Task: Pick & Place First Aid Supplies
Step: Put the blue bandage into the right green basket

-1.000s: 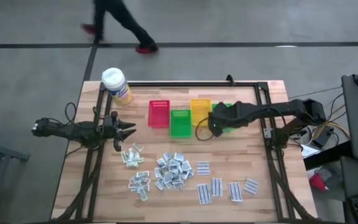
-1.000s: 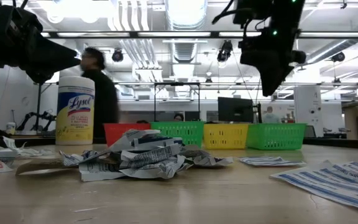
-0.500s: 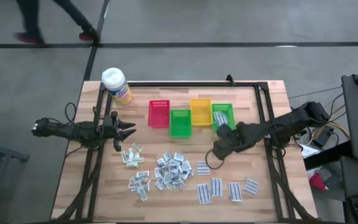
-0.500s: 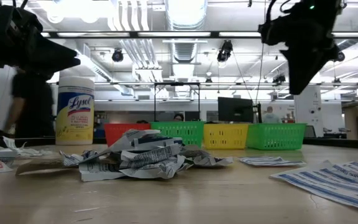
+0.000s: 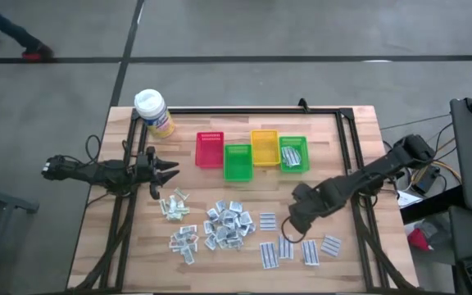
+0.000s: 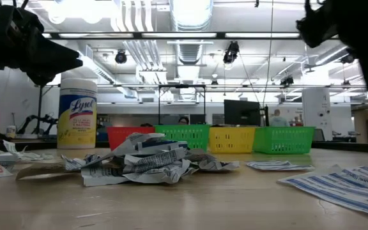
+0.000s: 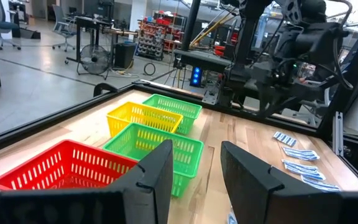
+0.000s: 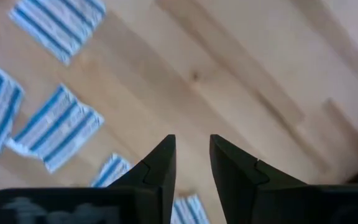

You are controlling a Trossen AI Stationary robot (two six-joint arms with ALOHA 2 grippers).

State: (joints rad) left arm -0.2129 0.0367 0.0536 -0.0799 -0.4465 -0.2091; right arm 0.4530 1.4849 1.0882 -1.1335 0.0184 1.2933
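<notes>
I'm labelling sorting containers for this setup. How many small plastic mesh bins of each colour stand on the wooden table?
Red plastic mesh bin: 1
Green plastic mesh bins: 2
Yellow plastic mesh bin: 1
Total: 4

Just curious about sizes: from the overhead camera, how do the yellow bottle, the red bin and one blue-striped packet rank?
1. Red bin
2. Yellow bottle, slightly smaller; it stands upright, so its height is hidden
3. Blue-striped packet, clearly smallest
</notes>
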